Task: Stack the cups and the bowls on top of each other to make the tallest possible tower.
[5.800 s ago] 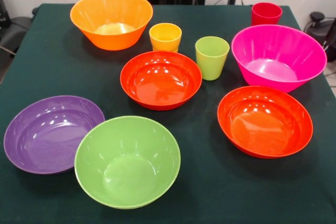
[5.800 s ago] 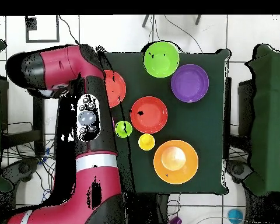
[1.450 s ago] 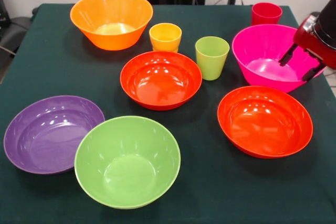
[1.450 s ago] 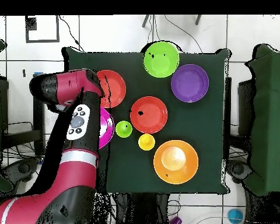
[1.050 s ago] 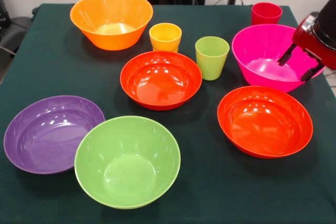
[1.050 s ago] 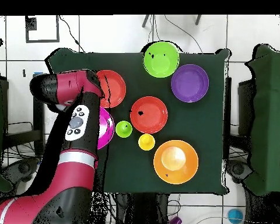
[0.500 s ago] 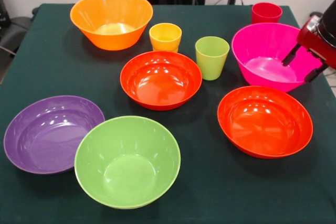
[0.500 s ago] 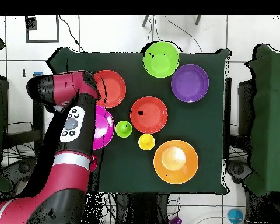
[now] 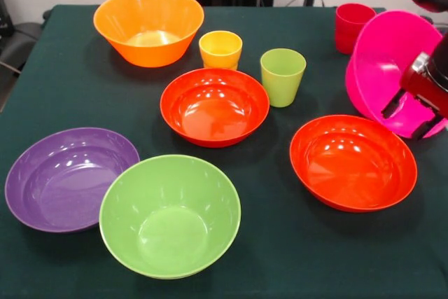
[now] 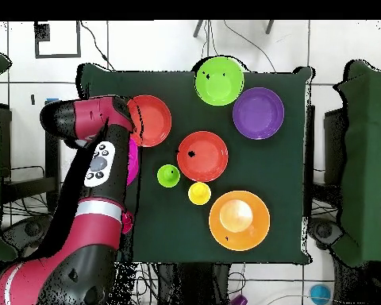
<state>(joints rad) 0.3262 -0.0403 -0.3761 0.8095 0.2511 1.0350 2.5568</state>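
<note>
No readable text, label, brand or number anywhere.

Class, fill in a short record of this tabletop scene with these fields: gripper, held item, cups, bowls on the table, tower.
gripper: gripper open, pressing against the magenta bowl
held item: none; magenta bowl tipped steeply on its side
cups: yellow cup, green cup, red cup, all upright, apart
bowls on the table: orange bowl, two red bowls, purple bowl, green bowl, magenta bowl
tower: none yet; nothing stacked
</note>
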